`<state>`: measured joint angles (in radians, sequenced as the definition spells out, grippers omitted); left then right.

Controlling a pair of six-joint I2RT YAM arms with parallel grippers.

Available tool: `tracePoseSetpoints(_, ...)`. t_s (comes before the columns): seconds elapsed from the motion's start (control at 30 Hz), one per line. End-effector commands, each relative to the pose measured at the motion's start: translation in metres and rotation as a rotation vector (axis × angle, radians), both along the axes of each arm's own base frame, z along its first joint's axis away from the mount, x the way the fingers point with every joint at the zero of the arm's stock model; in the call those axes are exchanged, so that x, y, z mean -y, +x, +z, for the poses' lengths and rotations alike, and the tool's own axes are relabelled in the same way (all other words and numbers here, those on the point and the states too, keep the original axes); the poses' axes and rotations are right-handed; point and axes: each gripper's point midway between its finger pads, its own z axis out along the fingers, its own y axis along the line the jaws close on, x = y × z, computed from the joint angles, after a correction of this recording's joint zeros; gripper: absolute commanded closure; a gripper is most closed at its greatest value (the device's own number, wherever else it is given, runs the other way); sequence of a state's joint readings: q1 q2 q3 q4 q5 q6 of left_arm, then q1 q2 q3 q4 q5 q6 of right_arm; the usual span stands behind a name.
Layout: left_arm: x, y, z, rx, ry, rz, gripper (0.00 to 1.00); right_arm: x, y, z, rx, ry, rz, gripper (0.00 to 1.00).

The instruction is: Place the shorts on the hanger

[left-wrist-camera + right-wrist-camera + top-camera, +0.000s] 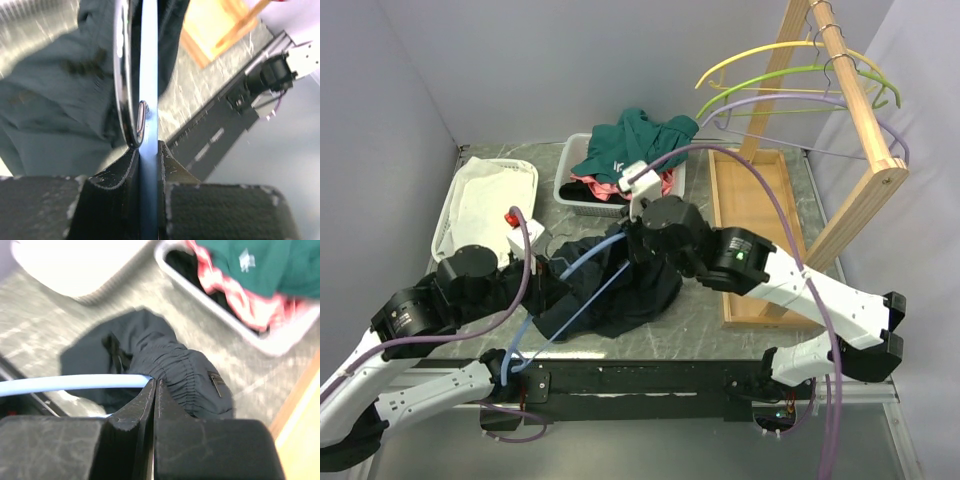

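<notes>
The black shorts (170, 360) lie crumpled and baggy (elastic waistband gathered). The left gripper (148, 152) and the right gripper (154, 386) each pinch the thin light-blue hanger (75, 382).

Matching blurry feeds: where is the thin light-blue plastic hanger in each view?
Top external: the thin light-blue plastic hanger slants from lower left to centre, across the baggy black fabric shorts.
Left wrist: vertical strip up the middle, in the left gripper.
Right wrist: horizontal bar from left edge to the right gripper.
Shared landmark: the shorts.
</notes>
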<state>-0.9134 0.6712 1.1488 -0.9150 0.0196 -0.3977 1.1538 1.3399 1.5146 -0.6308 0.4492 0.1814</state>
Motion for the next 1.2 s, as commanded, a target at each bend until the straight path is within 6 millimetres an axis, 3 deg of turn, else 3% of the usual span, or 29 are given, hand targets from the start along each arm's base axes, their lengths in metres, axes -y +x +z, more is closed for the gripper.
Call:
tracePoseSetpoints(0.0, 0.008, 0.021, 0.054, 0.206, -0.079, 0.007, 0.99, -0.024, -0.018, 0.063, 0.108, 0.024, 0.201, 1.00)
tracePoseSetpoints(0.13, 0.020, 0.029, 0.065, 0.260, -0.175, 0.017, 0.99, -0.056, -0.035, 0.083, 0.130, 0.026, 0.339, 1.00)
tracePoseSetpoints(0.2, 0.011, 0.039, 0.074, 0.291, -0.216, 0.103, 0.99, -0.075, -0.046, 0.099, 0.148, 0.043, 0.384, 1.00)
tracePoseSetpoints(0.33, 0.003, 0.046, 0.088, 0.343, -0.323, 0.181, 0.99, -0.089, -0.056, 0.118, 0.174, 0.099, 0.447, 0.98)
tracePoseSetpoints(0.4, -0.003, 0.050, 0.103, 0.368, -0.416, 0.237, 0.99, -0.087, -0.060, 0.117, 0.171, 0.124, 0.464, 0.96)
tracePoseSetpoints(0.43, -0.002, 0.054, 0.095, 0.355, -0.428, 0.257, 0.99, -0.089, -0.063, 0.122, 0.172, 0.156, 0.475, 0.96)
tracePoseSetpoints(0.47, -0.002, 0.054, 0.106, 0.367, -0.495, 0.271, 0.99, -0.086, -0.065, 0.115, 0.162, 0.160, 0.478, 0.94)
tracePoseSetpoints(0.53, -0.006, 0.058, 0.099, 0.367, -0.528, 0.311, 0.99, -0.085, -0.063, 0.103, 0.141, 0.179, 0.445, 0.80)
tracePoseSetpoints(0.57, -0.008, 0.059, 0.102, 0.372, -0.553, 0.324, 0.99, -0.074, -0.060, 0.109, 0.158, 0.203, 0.413, 0.73)
tracePoseSetpoints(0.6, -0.013, 0.060, 0.108, 0.387, -0.587, 0.346, 0.99, -0.070, -0.061, 0.109, 0.143, 0.235, 0.389, 0.53)
tracePoseSetpoints(0.63, -0.012, 0.062, 0.104, 0.387, -0.589, 0.353, 0.99, -0.070, -0.058, 0.098, 0.120, 0.263, 0.355, 0.45)
tracePoseSetpoints(0.7, -0.014, 0.063, 0.107, 0.395, -0.610, 0.365, 0.99, -0.049, -0.060, 0.108, 0.108, 0.362, 0.290, 0.30)
tracePoseSetpoints(0.73, -0.013, 0.063, 0.106, 0.397, -0.609, 0.364, 0.99, -0.047, -0.056, 0.091, 0.096, 0.385, 0.253, 0.27)
tracePoseSetpoints(0.77, -0.013, 0.064, 0.107, 0.397, -0.611, 0.365, 0.99, -0.030, -0.060, 0.100, 0.102, 0.452, 0.230, 0.23)
tracePoseSetpoints(0.8, -0.011, 0.065, 0.106, 0.391, -0.611, 0.366, 0.99, -0.024, -0.059, 0.097, 0.075, 0.511, 0.186, 0.22)
tracePoseSetpoints(0.83, -0.012, 0.064, 0.109, 0.396, -0.616, 0.365, 0.99, -0.023, -0.055, 0.072, 0.054, 0.527, 0.148, 0.22)
tracePoseSetpoints(0.87, -0.013, 0.065, 0.109, 0.396, -0.616, 0.373, 0.99, -0.012, -0.057, 0.073, 0.045, 0.585, 0.125, 0.24)
tracePoseSetpoints(0.9, -0.015, 0.064, 0.112, 0.401, -0.625, 0.378, 0.99, -0.009, -0.054, 0.062, 0.014, 0.623, 0.081, 0.26)
tracePoseSetpoints(0.93, -0.017, 0.065, 0.115, 0.405, -0.635, 0.386, 0.99, -0.008, -0.051, 0.038, -0.007, 0.627, 0.046, 0.27)
tracePoseSetpoints(1.03, -0.018, 0.064, 0.122, 0.414, -0.654, 0.386, 0.99, -0.021, -0.047, -0.006, -0.075, 0.632, 0.003, 0.32)
tracePoseSetpoints(1.17, -0.015, 0.067, 0.125, 0.413, -0.662, 0.392, 0.99, -0.045, -0.035, -0.032, -0.102, 0.586, -0.026, 0.37)
